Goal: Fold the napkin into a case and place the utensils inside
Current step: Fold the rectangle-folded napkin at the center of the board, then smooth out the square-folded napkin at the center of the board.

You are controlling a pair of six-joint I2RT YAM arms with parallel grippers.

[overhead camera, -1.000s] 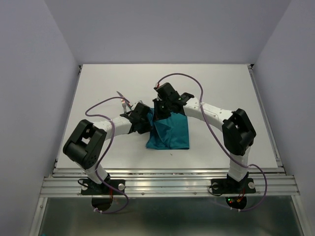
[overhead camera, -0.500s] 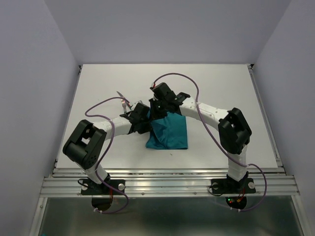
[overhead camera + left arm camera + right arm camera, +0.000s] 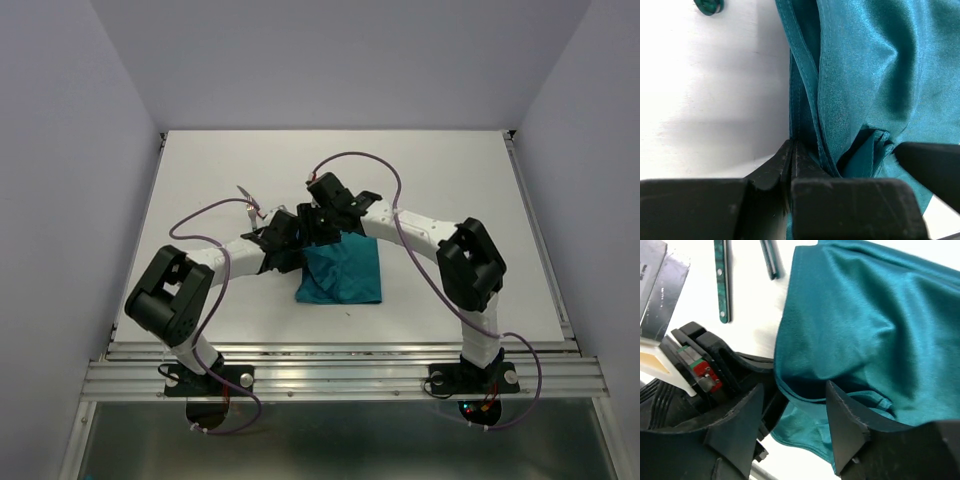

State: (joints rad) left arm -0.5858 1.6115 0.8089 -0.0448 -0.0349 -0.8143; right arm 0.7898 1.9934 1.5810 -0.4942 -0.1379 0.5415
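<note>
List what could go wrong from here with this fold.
The right gripper is open above the napkin, whose bunched fold may spring open. The left gripper pinches only its edge; a tug could slip off or drag the cloth. The utensils lie close beside it and could get knocked.

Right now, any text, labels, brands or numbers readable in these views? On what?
No text reads clearly in any view.
Small dark print on the grey part at the top left edge of the right wrist view: cropped and too blurred to read.
No markings seen on the napkin or the utensils.
</note>
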